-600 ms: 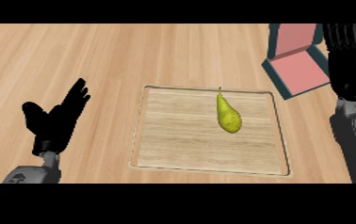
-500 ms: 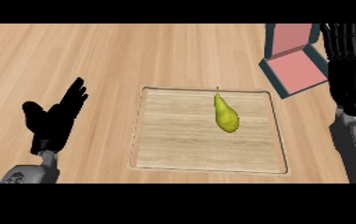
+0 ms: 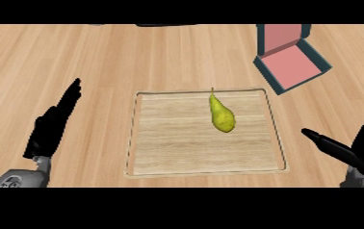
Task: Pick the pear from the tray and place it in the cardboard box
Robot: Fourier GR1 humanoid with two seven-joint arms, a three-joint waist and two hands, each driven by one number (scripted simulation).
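Hands open: left hand point(image 3: 51, 127) rests beside tray point(image 3: 142, 165); right hand point(image 3: 334, 148) low right. Pear point(image 3: 222, 116) lies on tray, cardboard box point(image 3: 290, 62) beyond.

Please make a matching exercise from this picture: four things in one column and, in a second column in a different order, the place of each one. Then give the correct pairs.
Things:
1. pear
2. cardboard box
3. left hand
4. right hand

Places:
A. at the view's lower right edge, beside the tray
B. lying inside the wooden tray, stem pointing away from the robot
C. on the counter at the upper right, open, pink inside
D. left of the tray, fingers straight

Pairs: 1-B, 2-C, 3-D, 4-A
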